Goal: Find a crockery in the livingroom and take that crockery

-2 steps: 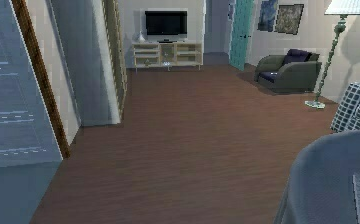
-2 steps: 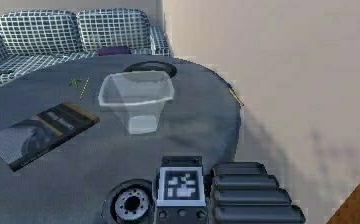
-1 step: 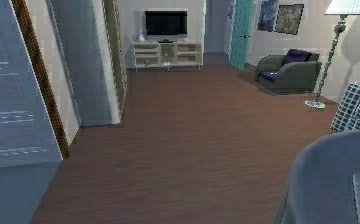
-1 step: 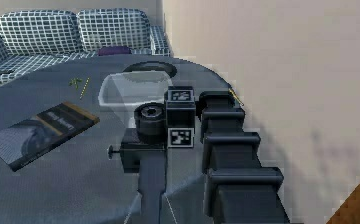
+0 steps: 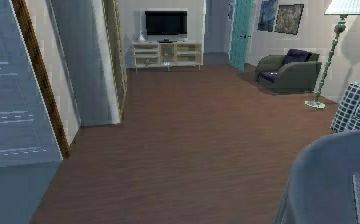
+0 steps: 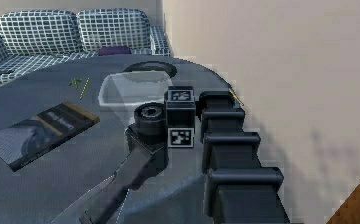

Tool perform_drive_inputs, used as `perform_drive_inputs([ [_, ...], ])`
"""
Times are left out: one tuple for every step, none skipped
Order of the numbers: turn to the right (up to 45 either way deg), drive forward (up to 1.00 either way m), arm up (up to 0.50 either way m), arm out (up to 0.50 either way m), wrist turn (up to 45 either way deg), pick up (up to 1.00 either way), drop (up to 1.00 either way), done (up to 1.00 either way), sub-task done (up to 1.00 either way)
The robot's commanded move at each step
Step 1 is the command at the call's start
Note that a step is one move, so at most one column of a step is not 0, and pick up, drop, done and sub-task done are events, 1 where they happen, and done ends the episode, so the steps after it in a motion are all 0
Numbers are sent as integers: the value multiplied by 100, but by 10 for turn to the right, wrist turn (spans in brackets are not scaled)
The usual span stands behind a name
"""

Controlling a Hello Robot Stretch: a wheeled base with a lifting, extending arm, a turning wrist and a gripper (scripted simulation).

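One tool (image 6: 129,168), load unclear, near one clear container (image 6: 125,92), one book (image 6: 43,130), one sofa (image 6: 80,34).

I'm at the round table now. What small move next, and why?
Probably turn the wrist so the claw faces the clear bowl. The bowl stands on the dark round table just beyond the claw's body, while the fingers seem to point away, toward the lower left. I cannot tell whether it holds anything.
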Motion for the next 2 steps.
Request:
perform_drive_inputs([
  [0,0,0,0,450,0,0,0,0],
  [0,0,0,0,450,0,0,0,0],
])
